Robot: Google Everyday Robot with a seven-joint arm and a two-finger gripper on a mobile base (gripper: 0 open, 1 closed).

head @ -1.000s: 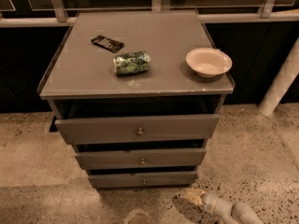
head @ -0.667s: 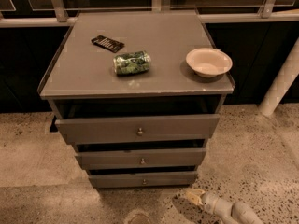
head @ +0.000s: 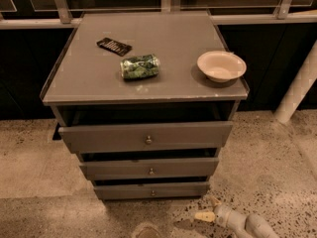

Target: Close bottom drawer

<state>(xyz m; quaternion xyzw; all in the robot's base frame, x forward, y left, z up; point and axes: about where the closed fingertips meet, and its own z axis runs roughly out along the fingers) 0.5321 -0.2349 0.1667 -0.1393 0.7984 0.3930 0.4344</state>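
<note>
The bottom drawer (head: 151,190) is the lowest, shallowest grey front of the grey cabinet, with a small brass knob (head: 152,193). A dark gap shows above its front, so it stands slightly pulled out. The middle drawer (head: 148,168) and the top drawer (head: 145,136) above it also stand pulled out, each further than the one below. My gripper (head: 208,209) is low at the bottom right, just right of and below the bottom drawer's right end, pointing left, apart from the drawer front.
On the cabinet top (head: 94,83) lie a dark flat packet (head: 114,46), a crushed green can (head: 140,66) and a white bowl (head: 221,66). A white post (head: 297,88) stands at the right. The floor is speckled stone. Dark glass panels stand behind.
</note>
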